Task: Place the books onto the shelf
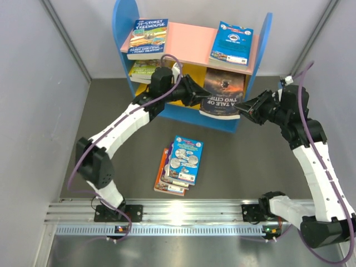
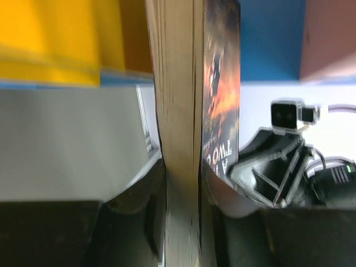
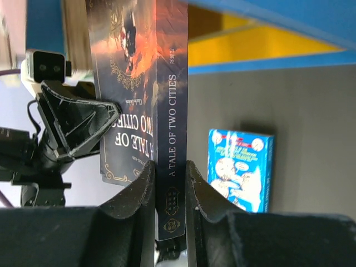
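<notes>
The dark book "A Tale of Two Cities" hangs at the front of the shelf, by its middle yellow board. My left gripper is shut on the book's left side, and the page edge runs up between its jaws. From the right, my right gripper is shut on the spine, with both fingers pressed against it. Two books lie on the pink top board, the other one blue. A green-yellow one is on the middle board.
A stack of several books lies on the dark floor in front of the shelf, a light blue cartoon cover on top. Grey walls close in both sides. A metal rail carries both arm bases.
</notes>
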You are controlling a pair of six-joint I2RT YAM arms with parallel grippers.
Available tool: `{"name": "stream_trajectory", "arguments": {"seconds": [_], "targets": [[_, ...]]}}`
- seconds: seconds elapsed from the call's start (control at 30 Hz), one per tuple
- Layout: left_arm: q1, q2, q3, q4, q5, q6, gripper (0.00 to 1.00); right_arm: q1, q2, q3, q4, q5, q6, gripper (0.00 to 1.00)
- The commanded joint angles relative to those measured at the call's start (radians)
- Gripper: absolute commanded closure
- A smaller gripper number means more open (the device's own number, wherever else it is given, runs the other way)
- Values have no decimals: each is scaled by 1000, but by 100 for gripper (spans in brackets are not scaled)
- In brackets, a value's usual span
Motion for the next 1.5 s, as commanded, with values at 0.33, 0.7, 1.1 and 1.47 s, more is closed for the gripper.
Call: {"name": "stream_trajectory", "arguments": {"seconds": [0.33, 0.7, 1.1, 1.47], "targets": [[-26, 116, 255, -49, -89, 69, 1, -105, 63, 71, 45, 97, 72, 100], [-28, -154, 82, -251, -227, 178, 1, -113, 129, 86, 50, 194, 172, 100], [-159, -159, 66, -386, -298, 308, 22, -84, 247, 127, 76, 298, 239, 100], [-213, -168, 25, -395, -298, 316, 25, -85, 305, 129, 66, 324, 247, 56]]}}
